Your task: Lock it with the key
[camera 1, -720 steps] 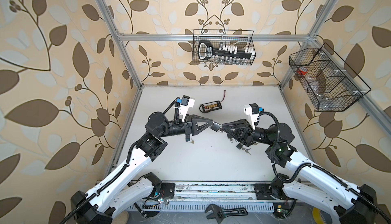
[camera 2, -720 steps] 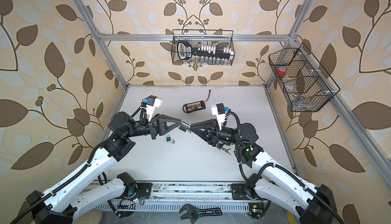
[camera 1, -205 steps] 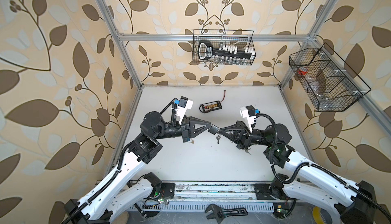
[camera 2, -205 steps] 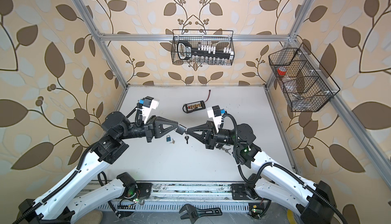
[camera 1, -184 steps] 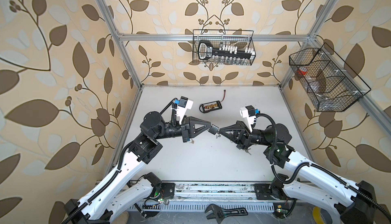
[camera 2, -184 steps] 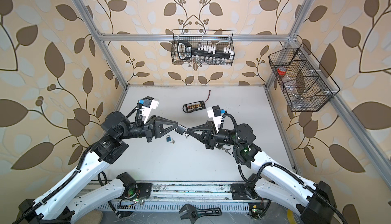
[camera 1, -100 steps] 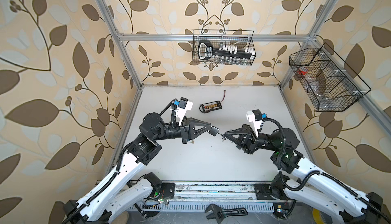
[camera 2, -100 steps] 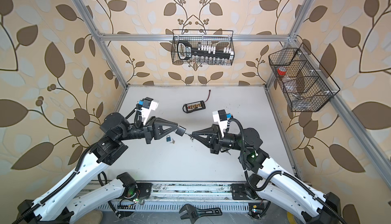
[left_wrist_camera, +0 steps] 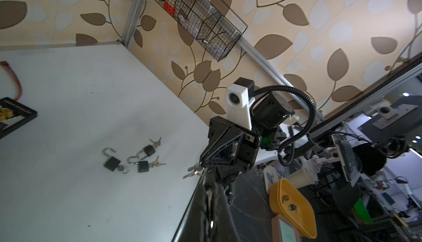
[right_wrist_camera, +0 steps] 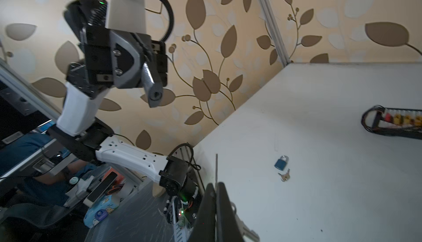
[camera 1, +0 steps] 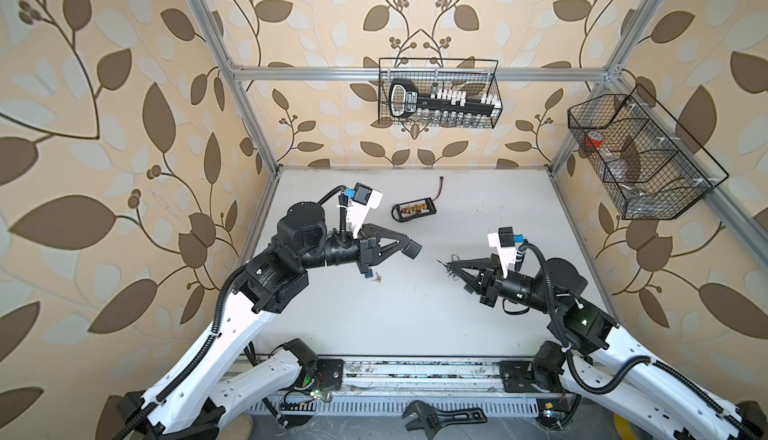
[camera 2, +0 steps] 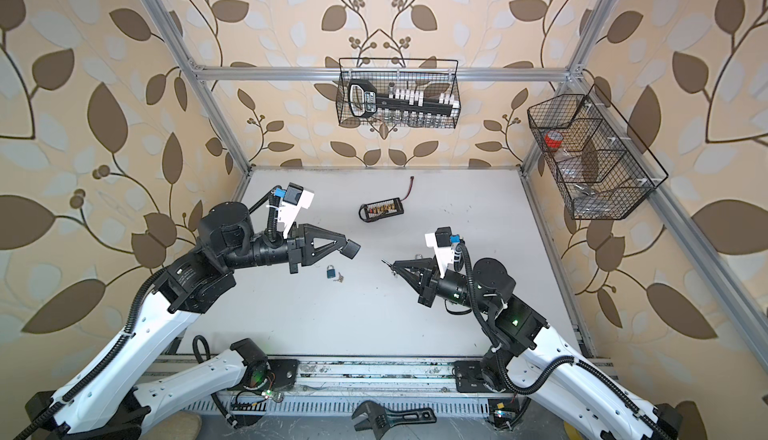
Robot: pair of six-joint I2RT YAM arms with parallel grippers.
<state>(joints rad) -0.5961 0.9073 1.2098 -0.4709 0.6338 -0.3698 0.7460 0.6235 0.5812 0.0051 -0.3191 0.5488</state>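
Note:
My left gripper is shut on a dark padlock, held in the air over the table's left half. In the right wrist view the padlock shows its keyhole end; its shackle is hidden between the fingers. My right gripper is shut on a key whose thin blade points at the padlock across a clear gap. In the left wrist view the key hangs with others on a ring at the right gripper's tip.
A small blue padlock with keys lies on the white table below the left gripper. Three black padlocks lie near the right arm. A connector board sits further back. Wire baskets hang on the walls.
The two grippers were tip to tip with the key at the padlock. The right gripper has drawn back to the right with the key, leaving a gap. The left gripper has barely moved.

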